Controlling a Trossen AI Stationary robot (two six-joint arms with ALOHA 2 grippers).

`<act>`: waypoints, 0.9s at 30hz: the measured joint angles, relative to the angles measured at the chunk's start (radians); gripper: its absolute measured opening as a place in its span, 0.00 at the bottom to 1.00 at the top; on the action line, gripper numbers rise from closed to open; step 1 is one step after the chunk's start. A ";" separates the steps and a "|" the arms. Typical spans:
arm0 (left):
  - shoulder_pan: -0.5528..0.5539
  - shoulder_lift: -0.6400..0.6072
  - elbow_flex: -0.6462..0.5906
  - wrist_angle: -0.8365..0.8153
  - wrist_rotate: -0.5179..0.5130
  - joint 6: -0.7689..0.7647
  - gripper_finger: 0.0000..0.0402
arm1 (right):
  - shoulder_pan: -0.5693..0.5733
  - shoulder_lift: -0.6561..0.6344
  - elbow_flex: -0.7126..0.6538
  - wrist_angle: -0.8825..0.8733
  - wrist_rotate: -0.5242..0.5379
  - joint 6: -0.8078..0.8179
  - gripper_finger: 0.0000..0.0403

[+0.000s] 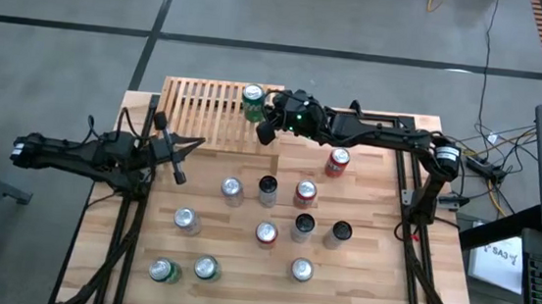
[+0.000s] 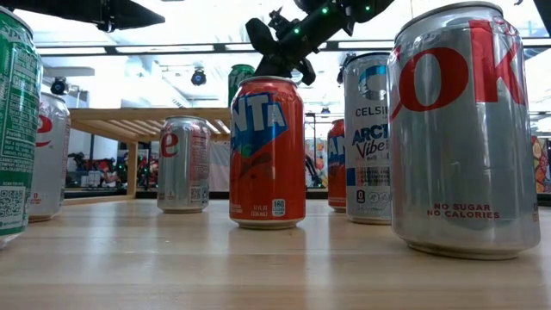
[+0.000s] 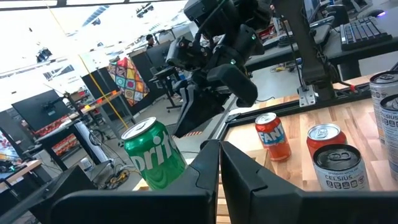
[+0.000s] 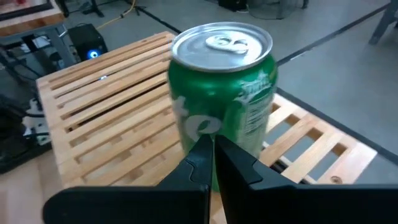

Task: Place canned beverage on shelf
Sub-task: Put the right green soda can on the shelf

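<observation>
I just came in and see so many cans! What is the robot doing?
The robot is putting cans on a wooden shelf. A green Sprite can already stands on its slats. The right gripper is beside that can with fingers shut, not holding it. The left gripper waits, shut, over the table, where many other cans stand.

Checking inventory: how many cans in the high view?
12. One green can stands on the shelf, beside the right pincer. Eleven stand on the table: one near the right arm, ten grouped centre to front. None look hidden.
</observation>
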 joint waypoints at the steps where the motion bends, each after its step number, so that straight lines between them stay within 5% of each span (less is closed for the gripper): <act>1: 0.000 0.000 0.000 0.000 0.000 0.000 0.00 | -0.007 0.000 0.000 0.006 0.000 -0.004 0.02; 27: 0.000 0.000 0.000 0.006 0.000 0.000 0.00 | -0.057 0.002 -0.005 0.004 0.090 0.021 0.02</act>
